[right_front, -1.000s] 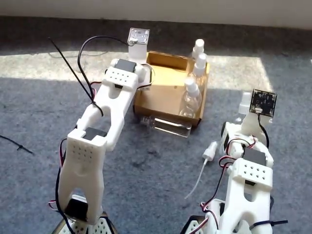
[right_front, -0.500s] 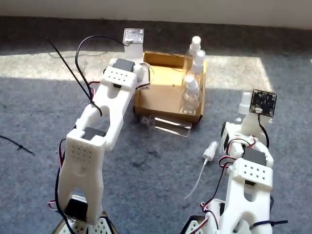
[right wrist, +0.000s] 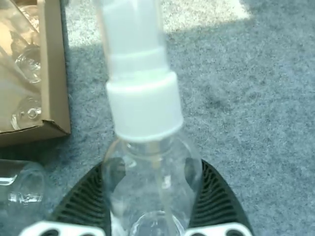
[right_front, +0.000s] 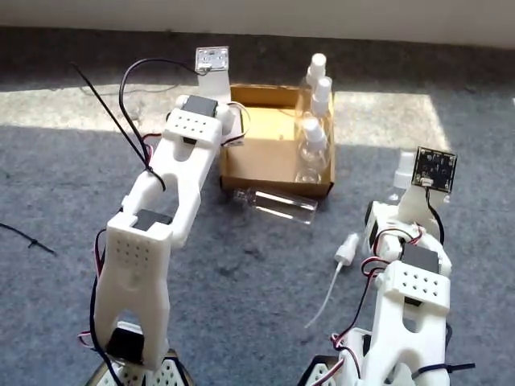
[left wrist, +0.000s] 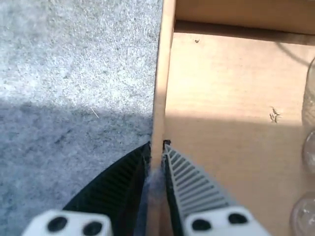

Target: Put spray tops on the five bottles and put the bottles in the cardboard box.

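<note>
Grey carpet (right_front: 241, 273) all over, with a strip of sun across the far side. Nearest to me, low on the right of the high view, the right gripper (right wrist: 152, 172) is clamped round the body of a capped bottle (right wrist: 150, 206), which stands upright with its top pointing away from the arm.

Just left of that arm a loose spray top (right_front: 347, 248) lies on the carpet, its tube trailing down towards the bottom edge. A bit further up, a bare bottle (right_front: 278, 205) with no top lies on its side. Its long axis runs left-right along the front of the cardboard box (right_front: 278, 182), just beside the front wall.

The left gripper (left wrist: 156, 162) is pinched onto the box's left wall, one jaw inside and one outside.

Three capped bottles (right_front: 311, 149) line the right wall inside. So I'd guess the held one goes in next. The box sits up and to the left of the right gripper. That row is in the way, so the bottle probably has to go over it or in from the front. The left and middle of the box floor look free.
</note>
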Controlling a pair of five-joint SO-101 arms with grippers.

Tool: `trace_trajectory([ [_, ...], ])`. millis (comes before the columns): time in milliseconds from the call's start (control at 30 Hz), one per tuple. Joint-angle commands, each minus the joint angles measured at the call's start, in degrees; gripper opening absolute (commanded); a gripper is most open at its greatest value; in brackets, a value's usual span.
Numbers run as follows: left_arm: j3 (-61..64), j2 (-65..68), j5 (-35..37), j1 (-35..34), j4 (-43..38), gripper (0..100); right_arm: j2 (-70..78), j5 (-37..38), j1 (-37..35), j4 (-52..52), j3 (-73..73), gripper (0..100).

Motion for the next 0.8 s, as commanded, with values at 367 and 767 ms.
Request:
trace_trajectory([
  [367, -0.6, -1.7, 1.0, -2.4, 2.5, 8, -0.9, 0.5, -0.4, -1.1, -0.9, 0.5],
  [767, -3.7, -2.5, -2.9, -2.4, 5.2, 18, -0.9, 0.5, -0.4, -1.1, -1.0, 0.5],
])
